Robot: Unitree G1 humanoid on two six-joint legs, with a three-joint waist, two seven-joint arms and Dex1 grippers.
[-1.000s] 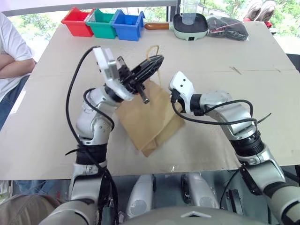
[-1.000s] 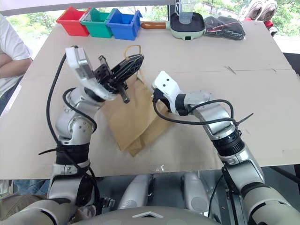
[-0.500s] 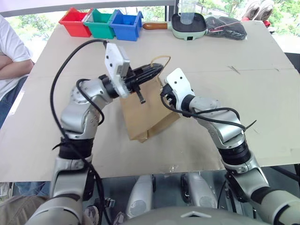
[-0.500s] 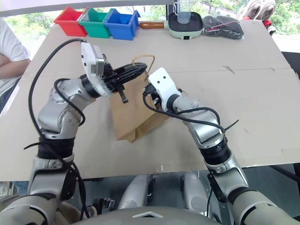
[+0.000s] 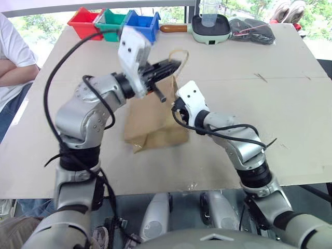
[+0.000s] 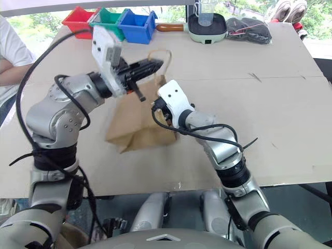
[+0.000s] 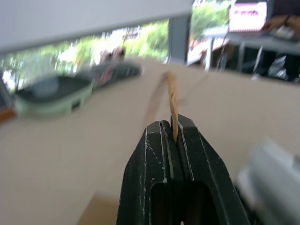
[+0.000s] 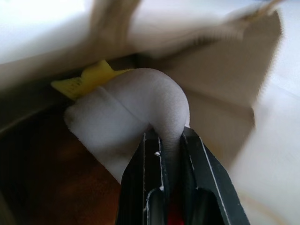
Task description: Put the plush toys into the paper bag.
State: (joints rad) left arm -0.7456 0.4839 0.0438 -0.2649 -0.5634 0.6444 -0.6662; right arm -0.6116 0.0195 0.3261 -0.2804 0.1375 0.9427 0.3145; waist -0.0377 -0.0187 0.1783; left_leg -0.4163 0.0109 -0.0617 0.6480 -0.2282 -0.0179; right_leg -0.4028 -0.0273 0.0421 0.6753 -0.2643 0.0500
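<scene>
My left gripper (image 7: 174, 133) pinched on the paper bag's handle (image 7: 171, 101), lifting its mouth | my right gripper (image 8: 169, 140) clamped on the white plush toy (image 8: 136, 122) at the bag mouth | paper bag (image 5: 153, 116) mid-tabletop (image 5: 290, 104) | red, green, blue bins (image 5: 111, 22) at 11 o'clock, pan (image 5: 210, 27) at 1 o'clock, close together
</scene>
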